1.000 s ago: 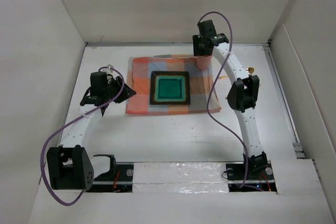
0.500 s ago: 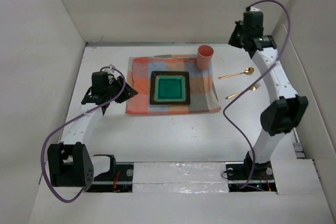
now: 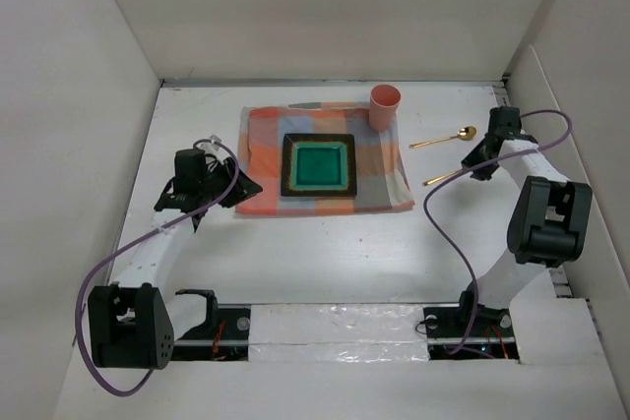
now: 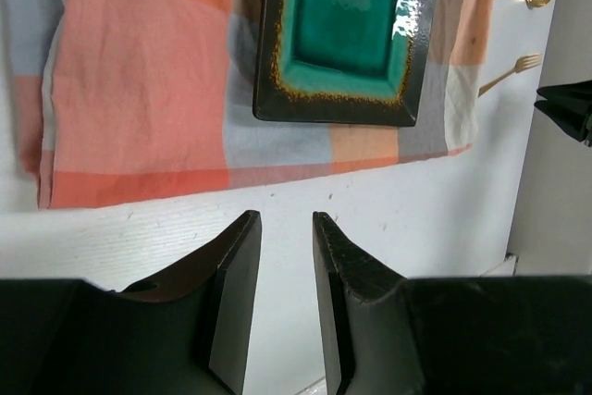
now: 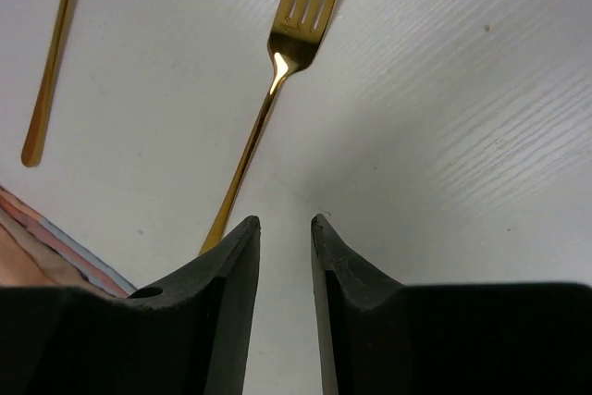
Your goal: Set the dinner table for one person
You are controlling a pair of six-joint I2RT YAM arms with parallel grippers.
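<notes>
Nearest, the left tool (image 4: 287, 219) hovers just off the near left corner of the orange-and-grey checked cloth (image 4: 139, 90), its jaws a little apart with nothing between them. The right tool (image 5: 285, 221) hangs low over the gold fork (image 5: 277, 71), its jaws also a little apart and empty, and the end of the handle is hidden behind one finger. The fork looks light, stiff, thin and slick, and it lies flat on the table (image 3: 325, 253), so it probably needs a pinch across the narrow handle near its middle. The table is matte white, hard and level, spreading under everything. Beyond the fork lies a gold spoon (image 3: 445, 139). On the cloth sits a square teal plate (image 3: 318, 165), probably heavy and breakable, and at the cloth's far right corner stands a pink cup (image 3: 384, 105). The sides and back are closed by upright white panels (image 3: 325, 7)
</notes>
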